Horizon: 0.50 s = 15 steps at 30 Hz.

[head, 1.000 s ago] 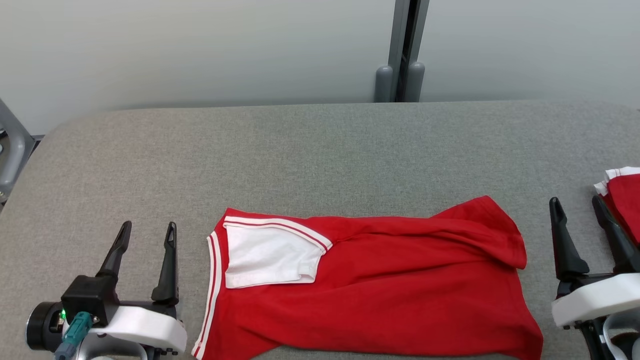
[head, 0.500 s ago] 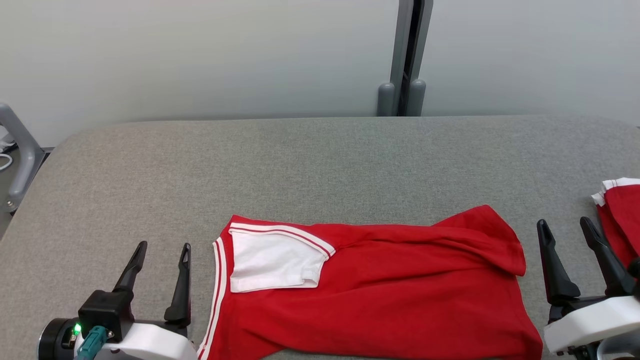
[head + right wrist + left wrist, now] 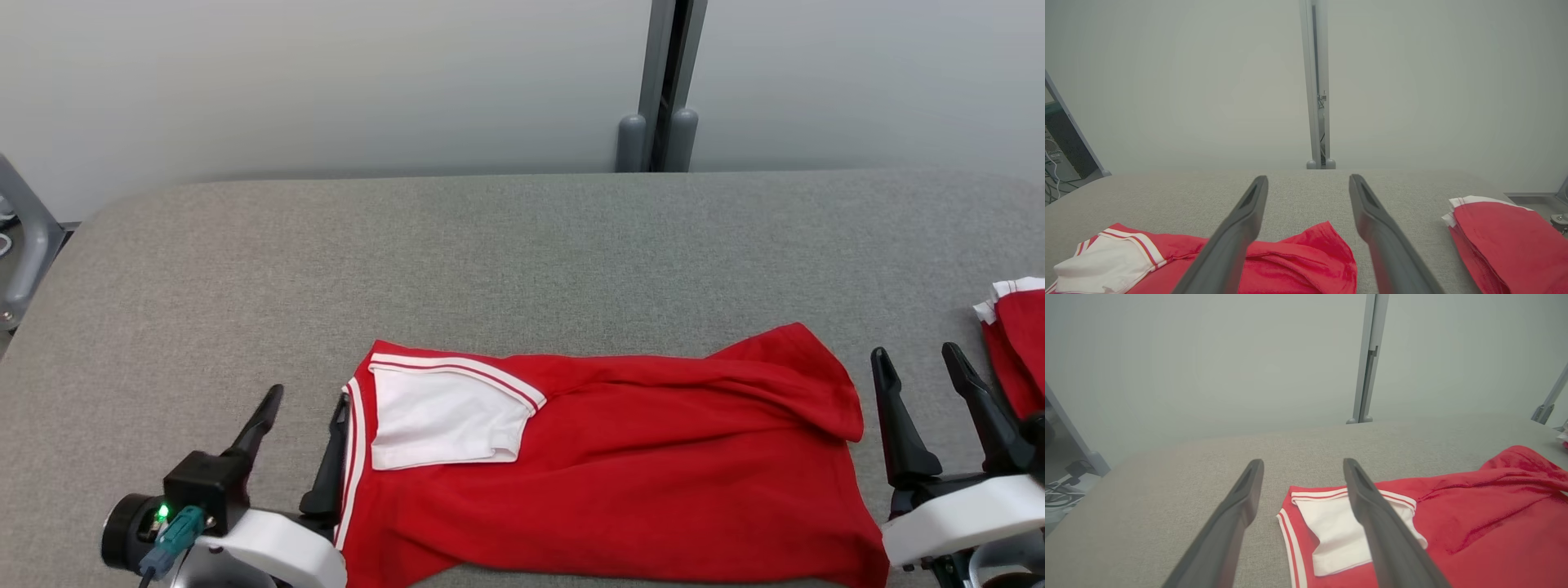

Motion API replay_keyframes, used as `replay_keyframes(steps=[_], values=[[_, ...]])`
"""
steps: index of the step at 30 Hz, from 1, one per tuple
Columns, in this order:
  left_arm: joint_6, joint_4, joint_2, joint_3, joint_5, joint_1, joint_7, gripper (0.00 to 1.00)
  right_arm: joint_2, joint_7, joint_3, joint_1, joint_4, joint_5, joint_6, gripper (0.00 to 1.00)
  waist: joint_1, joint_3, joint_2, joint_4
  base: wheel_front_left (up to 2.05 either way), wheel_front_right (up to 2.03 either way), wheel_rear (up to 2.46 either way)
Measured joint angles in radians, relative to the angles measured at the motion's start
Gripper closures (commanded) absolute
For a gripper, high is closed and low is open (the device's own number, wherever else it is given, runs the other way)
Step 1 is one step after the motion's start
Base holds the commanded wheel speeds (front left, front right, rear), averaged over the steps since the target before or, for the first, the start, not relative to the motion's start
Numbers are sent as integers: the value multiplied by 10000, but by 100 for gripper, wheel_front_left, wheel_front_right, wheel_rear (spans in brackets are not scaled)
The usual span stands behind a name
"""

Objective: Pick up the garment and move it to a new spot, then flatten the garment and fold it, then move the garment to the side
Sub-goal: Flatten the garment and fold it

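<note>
Nearest, at the lower left, the left gripper (image 3: 308,398) is held well above the table (image 3: 522,245). Its two dark fingers are spread apart and hold nothing. The inner finger appears right at the striped left edge of the shirt (image 3: 637,482); it does not touch the cloth. At the lower right, the right gripper (image 3: 915,354) is likewise spread wide and holds nothing. It is poised between the shirt's right end and a pile of red clothes (image 3: 1016,343) at the table's right edge. The red shirt lies along the near side of the grey table, folded lengthwise. A white panel with red-and-white trim shows at its left end, and a loose, rumpled flap sits at its far right corner. Beyond it the table runs to its far edge, and behind that stands a pale wall with a grey post (image 3: 665,82).
</note>
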Motion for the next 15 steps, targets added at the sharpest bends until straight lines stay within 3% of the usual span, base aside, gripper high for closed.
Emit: replay_keyframes(steps=[3,4,5,9,15], values=[[-579,483,-96,-320,-316,-368,439,0,10,0,90,-126,15,4,0,0,0,236,0,-73,0,0,0],[-579,483,-96,-320,-316,-368,439,0,10,0,90,-126,15,4,0,0,0,236,0,-73,0,0,0],[-1012,926,-153,-522,-671,-582,895,0,17,2,163,-192,38,6,0,0,0,398,0,-157,0,0,0],[-1687,1866,-213,-780,-1187,-1065,1705,0,23,-21,247,-361,127,10,0,0,0,735,0,-364,0,0,0],[-2146,2945,-249,-773,-1559,-1544,2031,0,23,-79,311,-478,230,12,0,0,0,1139,0,-645,0,0,0]])
